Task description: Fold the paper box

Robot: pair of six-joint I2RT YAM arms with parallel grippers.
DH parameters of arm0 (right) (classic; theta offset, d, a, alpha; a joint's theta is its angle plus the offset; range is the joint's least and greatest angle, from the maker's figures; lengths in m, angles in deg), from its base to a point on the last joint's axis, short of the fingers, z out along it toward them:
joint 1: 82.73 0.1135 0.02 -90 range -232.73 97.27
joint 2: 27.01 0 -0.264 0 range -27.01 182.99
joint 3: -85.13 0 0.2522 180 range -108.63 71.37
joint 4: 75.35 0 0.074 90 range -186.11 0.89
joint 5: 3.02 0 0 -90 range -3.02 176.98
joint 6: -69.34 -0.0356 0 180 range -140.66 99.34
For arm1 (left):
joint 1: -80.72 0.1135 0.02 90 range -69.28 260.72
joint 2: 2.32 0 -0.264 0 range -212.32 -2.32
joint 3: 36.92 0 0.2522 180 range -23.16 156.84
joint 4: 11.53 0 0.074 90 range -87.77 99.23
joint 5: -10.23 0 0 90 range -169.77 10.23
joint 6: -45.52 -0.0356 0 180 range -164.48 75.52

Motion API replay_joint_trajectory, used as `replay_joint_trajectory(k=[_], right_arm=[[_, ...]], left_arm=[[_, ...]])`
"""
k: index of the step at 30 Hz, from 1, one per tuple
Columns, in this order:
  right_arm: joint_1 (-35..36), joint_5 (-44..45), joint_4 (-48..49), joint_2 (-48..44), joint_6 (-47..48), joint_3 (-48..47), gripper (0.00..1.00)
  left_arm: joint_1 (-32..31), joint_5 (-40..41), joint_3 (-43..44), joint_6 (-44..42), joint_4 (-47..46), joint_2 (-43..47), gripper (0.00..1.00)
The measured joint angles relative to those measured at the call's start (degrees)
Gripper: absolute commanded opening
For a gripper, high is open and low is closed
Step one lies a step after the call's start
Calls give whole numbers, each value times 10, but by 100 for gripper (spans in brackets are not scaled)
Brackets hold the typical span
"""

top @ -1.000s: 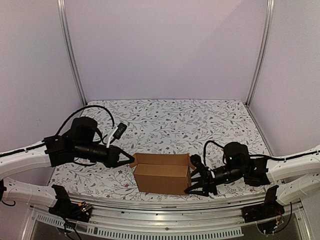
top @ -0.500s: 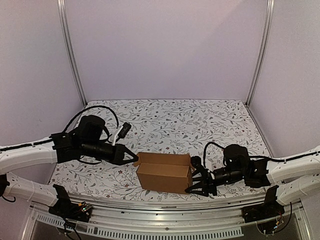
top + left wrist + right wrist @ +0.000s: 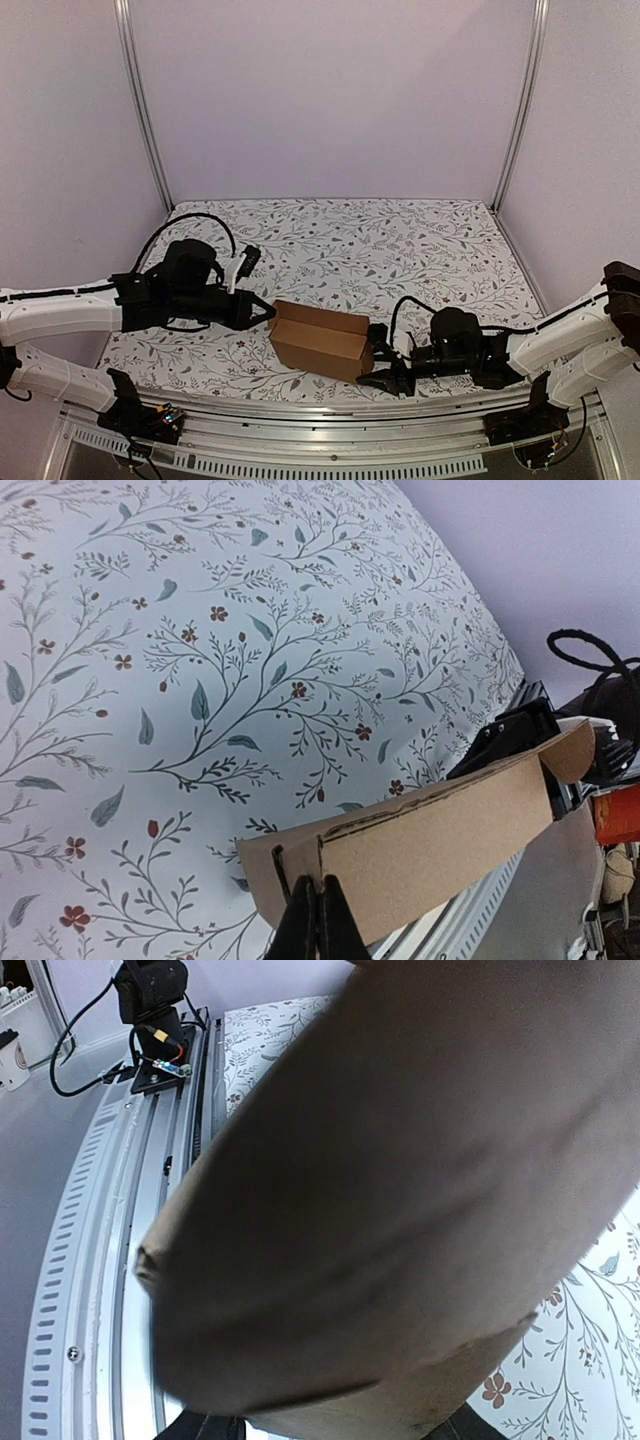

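The paper box (image 3: 320, 345) is a small oblong brown carton held above the floral cloth near the front edge, turned slightly askew. My left gripper (image 3: 268, 313) is shut, and its tips press against the flap at the carton's left end (image 3: 440, 830); the closed fingertips (image 3: 318, 895) meet the cardboard at a slit. My right gripper (image 3: 378, 365) is at the carton's right end with its jaws around it. In the right wrist view the carton (image 3: 400, 1190) fills the frame, and two dark fingers show at the bottom edge.
A slotted aluminium rail (image 3: 320, 440) runs along the table's front edge, close under the carton (image 3: 110, 1260). Pale walls and metal posts (image 3: 145, 110) enclose the table on three sides. A black cable (image 3: 205, 222) loops above the left arm.
The left gripper has moved right and slightly back, staying on the flap. The right arm has dropped lower and pushed in leftward. The carton has turned and now sits lower and askew.
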Motion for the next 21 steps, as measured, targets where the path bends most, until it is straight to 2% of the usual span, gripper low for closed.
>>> replay_joint_trajectory(k=[9,21], right_arm=[[6,26,129,107,13,13,19],[10,37,237,179,13,29,20]], left_arm=[[-5,37,-64,-22,-76,3,0],[-9,45,-132,-16,-179,15,0]])
